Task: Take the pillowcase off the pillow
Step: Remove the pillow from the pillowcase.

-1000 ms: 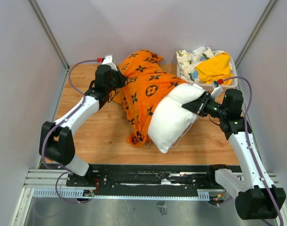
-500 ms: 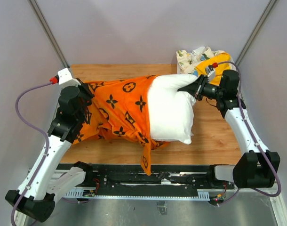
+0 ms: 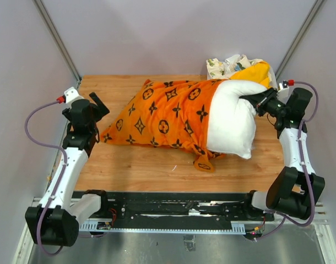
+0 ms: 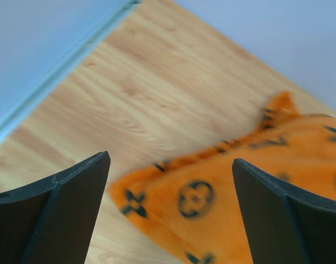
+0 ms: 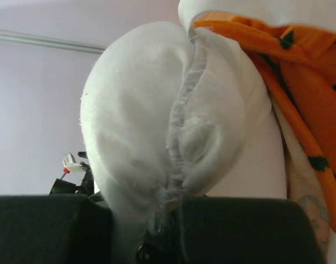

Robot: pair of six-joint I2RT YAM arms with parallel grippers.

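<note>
right pincer [image 3: 255, 100] is clamped on the right end of the pillow [image 3: 234, 118], pillowcase [image 3: 168, 113] covers its left end and trails off left on the surface [image 3: 146, 165], left pincer [image 3: 96, 107] spread wide, empty, just past the case's tip

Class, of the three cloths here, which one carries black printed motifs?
The pillowcase, the large orange one lying across the table. The yellow-orange cloth behind the pillow is plain, and the white cloth beside it has a floral print.
</note>
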